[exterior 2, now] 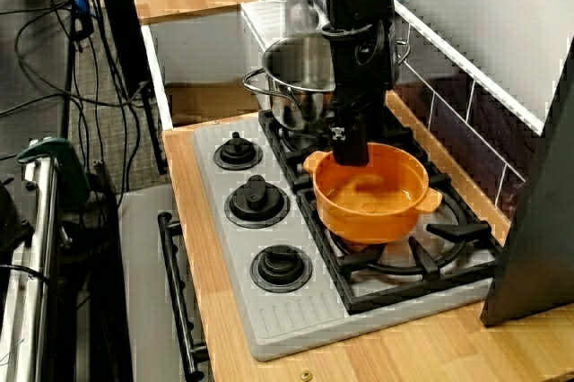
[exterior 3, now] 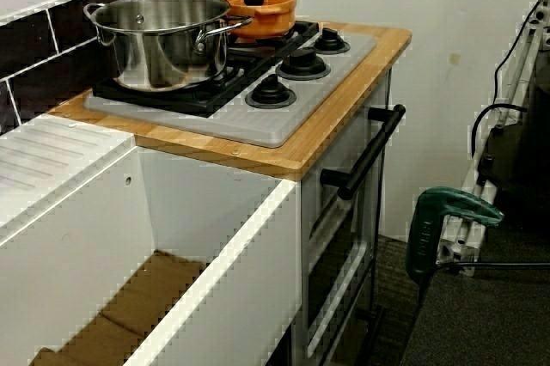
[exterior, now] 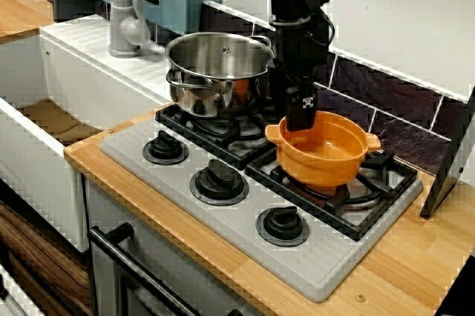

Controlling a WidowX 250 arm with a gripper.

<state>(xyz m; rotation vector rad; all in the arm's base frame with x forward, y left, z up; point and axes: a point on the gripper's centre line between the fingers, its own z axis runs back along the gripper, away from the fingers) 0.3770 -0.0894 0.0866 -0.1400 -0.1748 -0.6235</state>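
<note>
Stove (exterior: 326,260) grey, in wooden counter (exterior: 419,257); end effector (exterior: 299,126) apparently pinching orange pot (exterior: 334,162) rim, steel pot (exterior: 215,75) beside.

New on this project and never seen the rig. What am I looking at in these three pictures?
One black robot arm with a gripper at its tip stands over a kitchen counter. Three cameras: one faces the hob from the front, one looks down from its end, and one looks along it from the sink side. On the grey hob stand a steel pot and an orange pot, side by side. The gripper is down at the orange pot's rim; whether it clamps the rim cannot be told.
</note>
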